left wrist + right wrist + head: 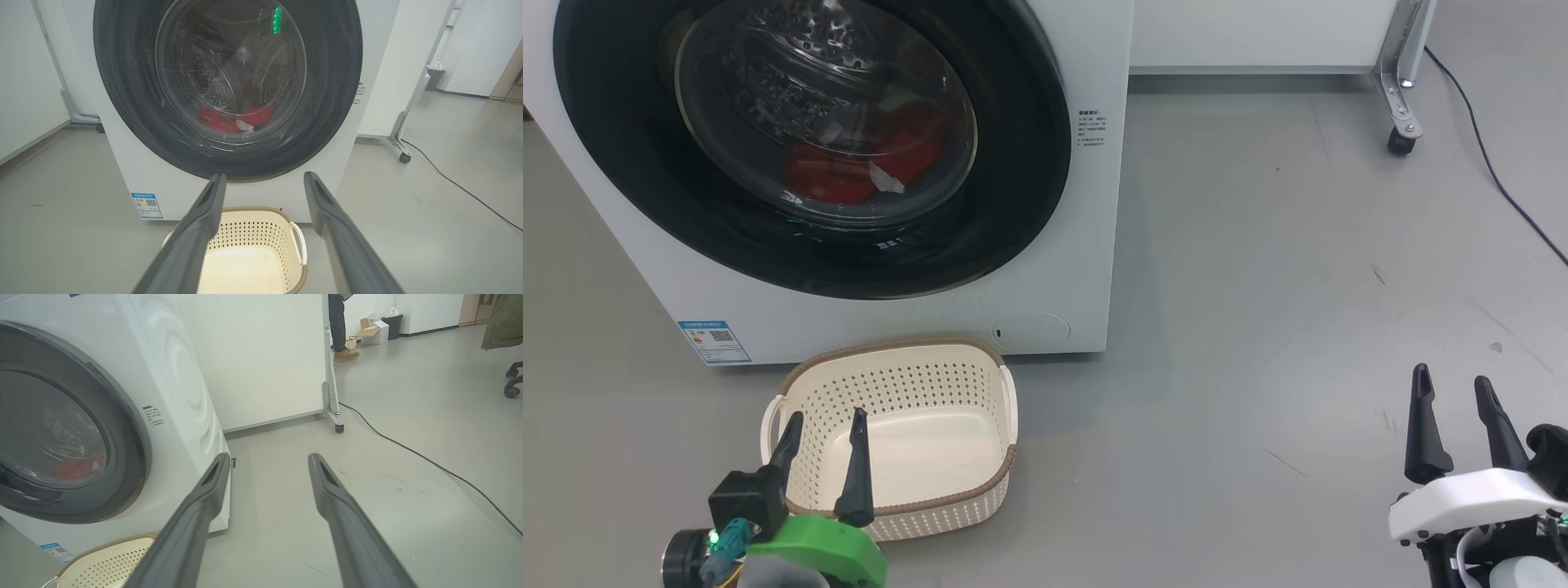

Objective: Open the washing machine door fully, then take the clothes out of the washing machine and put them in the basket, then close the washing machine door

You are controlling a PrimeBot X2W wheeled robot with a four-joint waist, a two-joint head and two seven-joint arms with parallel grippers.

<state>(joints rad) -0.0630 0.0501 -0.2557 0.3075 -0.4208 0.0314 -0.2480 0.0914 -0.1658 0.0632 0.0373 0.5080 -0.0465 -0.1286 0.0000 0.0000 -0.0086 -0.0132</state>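
**Lighting and Image Quality**

Illumination is bright, even and diffuse. The washing machine (1086, 269) casts a soft shadow on the grey floor (1298, 286) to its right. The washing machine door (122, 102) shows streaked reflections and a green glint (278, 20); its black ring looks smeared. The basket (253, 237) interior is overexposed. Both wrist views bow straight lines near the edges.

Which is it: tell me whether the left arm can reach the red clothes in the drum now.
Probably not yet: the red fabric clothes lie behind the shut glossy black round door, while the open left end effector hangs over the cream perforated plastic basket.
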